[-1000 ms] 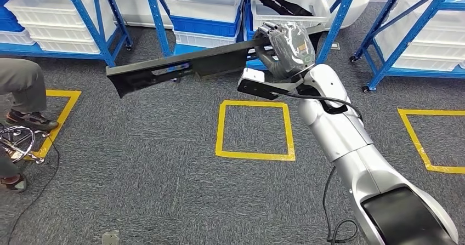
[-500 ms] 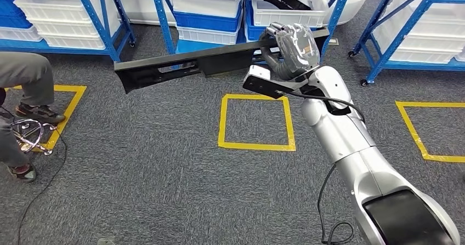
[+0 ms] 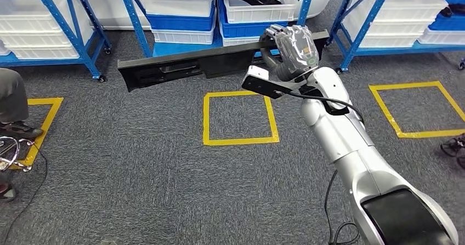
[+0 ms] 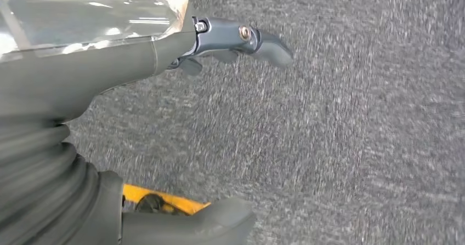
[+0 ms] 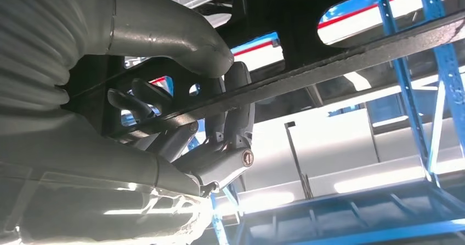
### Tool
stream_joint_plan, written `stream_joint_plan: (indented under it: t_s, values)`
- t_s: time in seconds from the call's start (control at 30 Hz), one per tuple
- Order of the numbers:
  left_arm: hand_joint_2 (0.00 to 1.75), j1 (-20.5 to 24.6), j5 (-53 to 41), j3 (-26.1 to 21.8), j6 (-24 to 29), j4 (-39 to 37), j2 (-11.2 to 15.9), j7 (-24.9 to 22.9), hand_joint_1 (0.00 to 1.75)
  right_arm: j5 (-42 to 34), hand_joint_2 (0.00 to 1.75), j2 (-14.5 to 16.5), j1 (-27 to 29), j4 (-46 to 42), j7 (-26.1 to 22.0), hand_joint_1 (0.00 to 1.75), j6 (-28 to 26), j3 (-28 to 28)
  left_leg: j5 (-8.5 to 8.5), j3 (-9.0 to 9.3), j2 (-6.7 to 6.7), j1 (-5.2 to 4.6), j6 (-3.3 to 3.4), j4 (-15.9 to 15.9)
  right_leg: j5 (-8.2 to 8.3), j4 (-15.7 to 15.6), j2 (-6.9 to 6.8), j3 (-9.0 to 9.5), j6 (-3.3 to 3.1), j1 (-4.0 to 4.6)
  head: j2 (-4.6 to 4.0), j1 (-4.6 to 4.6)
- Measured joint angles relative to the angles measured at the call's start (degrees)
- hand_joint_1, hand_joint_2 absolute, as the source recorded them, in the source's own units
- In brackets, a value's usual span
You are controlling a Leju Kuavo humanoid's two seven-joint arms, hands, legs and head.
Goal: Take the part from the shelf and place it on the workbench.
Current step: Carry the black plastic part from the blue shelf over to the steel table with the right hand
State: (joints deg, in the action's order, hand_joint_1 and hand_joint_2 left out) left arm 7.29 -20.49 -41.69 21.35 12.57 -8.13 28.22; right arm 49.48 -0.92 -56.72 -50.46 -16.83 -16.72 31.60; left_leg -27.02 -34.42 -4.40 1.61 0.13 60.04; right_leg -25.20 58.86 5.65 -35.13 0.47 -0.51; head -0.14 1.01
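Note:
A long black plastic part [image 3: 181, 69] hangs level above the grey carpet, stretching to the left of my right hand [image 3: 290, 50]. That hand grips the part near its right end, in front of the blue shelf [image 3: 134, 20]. In the right wrist view the fingers [image 5: 230, 124] wrap around the part's thin edge [image 5: 351, 53], with the thumb over the top. My left hand [image 4: 164, 53] hangs over the carpet, its fingers apart and holding nothing.
Blue shelves carry white bins [image 3: 178, 1]; one bin [image 3: 257, 9] holds another dark part. Yellow tape squares [image 3: 238, 141] [image 3: 417, 132] mark the carpet. A person's leg and shoe [image 3: 13, 110] and a metal chair base [image 3: 11, 149] are at the left.
The whole picture has shifted left, so the camera has turned right. My right hand still grips the part, which now lies more level.

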Motion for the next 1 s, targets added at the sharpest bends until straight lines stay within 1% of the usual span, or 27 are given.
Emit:
stream_joint_plan:
  t_s: [0.03,0.07,0.1,0.13,0.17,0.23,0.27,0.3,0.33,0.37,0.4,0.43,0.47,0.53,0.57,0.6,0.63,0.67,0.7,0.73,0.77,0.8,0.83,0.87,0.93,0.97,1.0]
  values:
    - [1.75,-0.01,-0.01,0.0,0.0,0.0,-0.03,-0.01,0.0,0.05,1.75,0.01,0.02,0.04,0.04,1.75,-0.05,-0.02,0.22,-0.02,0.71,-0.13,0.34,-0.18,0.29,-0.18,0.62,-0.29,0.46,-0.03,-0.01,0.02]
    - [1.75,0.02,0.01,-0.01,0.01,0.01,-0.07,-0.02,0.0,0.08,1.75,-0.09,0.04,0.07,0.08,1.75,-0.08,-0.08,0.53,0.06,1.45,-0.16,0.75,-0.61,0.29,-0.04,0.31,-0.7,0.78,-0.05,-0.01,-0.01]
    - [1.75,0.05,0.02,-0.01,0.01,0.02,-0.09,-0.02,0.0,0.11,1.75,-0.2,-0.02,0.08,0.11,1.75,-0.1,-0.14,0.85,0.17,2.22,-0.1,1.15,-1.06,-0.11,0.7,-0.63,-1.34,1.01,0.05,-0.01,-0.11]
    - [1.75,0.06,0.01,-0.01,0.01,0.03,-0.12,-0.02,0.0,0.15,1.75,-0.27,-0.13,0.12,0.15,1.75,-0.15,-0.19,1.14,0.24,3.03,0.0,1.54,-1.49,-1.08,2.51,-1.92,-2.37,1.06,0.11,0.0,-0.28]
    - [1.75,0.05,0.0,-0.01,0.01,0.04,-0.12,-0.03,0.0,0.19,1.75,-0.31,-0.24,0.19,0.23,1.75,-0.23,-0.23,1.31,0.27,3.87,0.01,1.76,-1.71,-2.49,5.45,-3.43,-3.79,1.01,-0.02,0.0,-0.4]
    - [1.75,-0.04,-0.01,-0.01,-0.01,0.03,-0.11,-0.07,0.0,0.44,1.75,-0.34,-0.33,0.43,0.46,1.75,-0.48,-0.23,1.35,0.17,5.57,0.02,1.9,-1.75,-4.9,12.02,-4.53,-6.74,1.13,-0.23,0.01,-0.63]
    - [1.75,-0.07,-0.01,-0.01,-0.02,0.02,-0.13,-0.11,0.0,0.61,1.75,-0.41,-0.27,0.59,0.56,1.75,-0.64,-0.24,1.35,0.14,6.41,0.06,1.88,-1.74,-5.19,13.7,-4.77,-7.38,1.42,-0.44,0.0,-0.64]
    - [1.75,-0.08,-0.02,-0.01,-0.07,0.02,-0.15,-0.16,0.0,0.8,1.75,-0.52,-0.21,0.76,0.64,1.75,-0.8,-0.25,1.34,0.12,7.22,0.15,1.84,-1.73,-4.68,13.3,-5.08,-6.99,1.9,-0.7,0.0,-0.66]
    - [1.75,-0.08,-0.03,-0.01,-0.11,0.02,-0.18,-0.22,0.0,0.93,1.75,-0.64,-0.17,0.91,0.7,1.75,-0.94,-0.28,1.32,0.12,7.97,0.28,1.76,-1.72,-3.57,10.89,-5.65,-5.56,2.48,-0.98,-0.01,-0.66]
    - [1.75,-0.08,-0.05,-0.01,-0.15,0.03,-0.21,-0.28,0.0,1.01,1.75,-0.77,-0.18,1.05,0.74,1.75,-1.11,-0.38,1.29,0.18,8.6,0.34,1.54,-1.69,-2.24,7.1,-7.03,-3.42,3.03,-1.19,-0.01,-0.69]
    - [1.75,-0.08,-0.07,-0.01,-0.2,0.03,-0.22,-0.33,0.0,1.05,1.75,-0.9,-0.25,1.18,0.79,1.75,-1.31,-0.52,1.23,0.2,9.2,0.28,1.22,-1.63,-1.27,3.51,-8.54,-1.38,3.31,-1.13,0.0,-0.77]
    - [1.75,-0.07,-0.09,-0.01,-0.21,0.04,-0.26,-0.39,0.0,1.09,1.75,-0.96,-0.3,1.26,0.81,1.75,-1.59,-0.66,1.19,0.24,9.77,0.13,0.84,-1.56,-0.6,0.87,-9.57,-0.05,3.2,-0.9,0.0,-0.78]
    - [1.75,-0.03,-0.1,-0.01,-0.21,0.04,-0.31,-0.49,0.0,1.21,1.75,-1.09,-0.33,1.34,0.83,1.75,-1.91,-0.8,1.18,0.31,10.34,-0.08,0.45,-1.57,-0.35,-0.52,-10.18,0.58,2.85,-0.6,0.01,-0.79]
    - [1.75,0.11,-0.1,0.0,-0.19,0.04,-0.44,-0.83,0.0,1.64,1.75,-1.47,-0.24,1.43,0.83,1.75,-2.46,-1.08,1.26,0.64,11.56,-0.28,-0.14,-1.91,-0.19,-0.79,-8.96,0.29,1.89,-0.14,0.0,-0.72]
    - [1.75,0.29,-0.13,0.01,-0.16,0.04,-0.5,-1.03,0.0,1.88,1.75,-1.75,-0.15,1.45,0.83,1.75,-2.7,-1.28,1.03,0.73,11.55,-0.14,-0.48,-1.95,-0.03,-0.9,-8.27,0.3,1.43,-0.5,0.0,-0.64]
    - [1.75,0.47,-0.15,0.01,-0.13,0.05,-0.5,-1.23,0.0,2.05,1.75,-1.97,-0.09,1.44,0.84,1.75,-2.94,-1.46,0.25,0.54,10.68,0.03,-0.73,-1.29,0.2,-1.11,-7.53,0.33,0.99,-0.8,-0.01,-0.52]
    - [1.75,0.64,-0.17,0.01,-0.07,0.05,-0.48,-1.38,0.0,2.15,1.75,-2.05,0.0,1.44,0.92,1.75,-3.15,-1.58,-1.29,-0.22,9.14,0.15,-0.89,0.69,0.45,-1.31,-6.86,0.38,0.46,-1.1,-0.01,-0.38]
    - [1.75,0.77,-0.16,0.01,-0.01,0.06,-0.45,-1.56,0.0,2.23,1.75,-2.09,0.17,1.43,1.01,1.75,-3.39,-1.69,-3.49,-1.66,7.19,0.24,-0.98,4.15,0.69,-1.48,-6.06,0.43,-0.04,-1.37,0.0,-0.18]
    - [1.75,0.82,-0.11,0.01,0.06,0.07,-0.39,-1.74,0.0,2.3,1.75,-2.09,0.45,1.43,1.09,1.75,-3.52,-1.72,-5.78,-3.48,5.61,0.18,-0.9,8.47,0.82,-1.53,-5.32,0.4,-0.36,-1.16,-0.01,-0.1]
    - [1.75,0.85,-0.06,0.01,0.13,0.07,-0.36,-1.92,0.0,2.38,1.75,-2.06,0.84,1.43,1.18,1.75,-3.61,-1.73,-7.62,-5.41,4.72,0.11,-0.8,12.78,0.9,-1.53,-4.53,0.38,-0.6,-0.97,0.0,-0.06]
    - [1.75,0.9,0.0,0.01,0.16,0.07,-0.32,-2.14,0.0,2.48,1.75,-2.09,1.28,1.43,1.21,1.75,-3.67,-1.74,-8.5,-6.84,4.34,0.06,-0.69,15.79,0.94,-1.51,-3.66,0.37,-0.68,-0.77,0.0,-0.04]
    - [1.75,0.97,0.03,0.01,0.19,0.07,-0.25,-2.33,0.0,2.6,1.75,-2.16,1.68,1.43,1.25,1.75,-3.7,-1.78,-8.11,-7.34,4.21,0.04,-0.49,16.61,0.99,-1.49,-2.78,0.38,-0.76,-0.57,0.0,-0.05]
    - [1.75,1.1,0.02,0.01,0.2,0.07,-0.17,-2.51,0.0,2.72,1.75,-2.23,1.97,1.42,1.29,1.75,-3.73,-1.81,-6.74,-6.91,4.05,0.01,-0.18,15.35,1.03,-1.46,-1.88,0.39,-0.8,-0.4,0.0,-0.05]
    - [1.75,1.26,0.01,0.01,0.21,0.07,-0.1,-2.67,0.0,2.82,1.75,-2.3,2.13,1.37,1.32,1.75,-3.75,-1.86,-4.64,-5.54,3.47,-0.02,0.28,12.17,1.07,-1.43,-1.0,0.4,-0.83,-0.27,0.0,-0.03]
    - [1.75,1.58,-0.03,0.01,0.25,0.07,0.1,-2.83,0.0,2.93,1.75,-2.39,2.22,1.23,1.41,1.75,-3.84,-1.94,-0.73,-2.14,0.7,-0.2,1.41,4.55,1.1,-1.2,0.54,0.27,-0.79,-0.02,-0.01,-0.05]
    - [1.75,1.72,-0.05,0.01,0.25,0.07,0.17,-2.91,0.0,3.02,1.75,-2.4,2.24,1.15,1.55,1.75,-3.91,-2.0,0.2,-0.82,-0.32,-0.29,1.7,1.74,1.14,-1.03,1.25,0.04,-0.7,0.15,-0.01,-0.05]
    - [1.75,1.85,-0.08,0.01,0.25,0.07,0.24,-2.94,0.0,3.18,1.75,-2.51,2.28,1.1,1.73,1.75,-3.97,-2.07,0.48,-0.14,-0.87,-0.41,1.82,0.21,1.21,-0.89,1.87,-0.24,-0.57,0.27,0.0,-0.12]
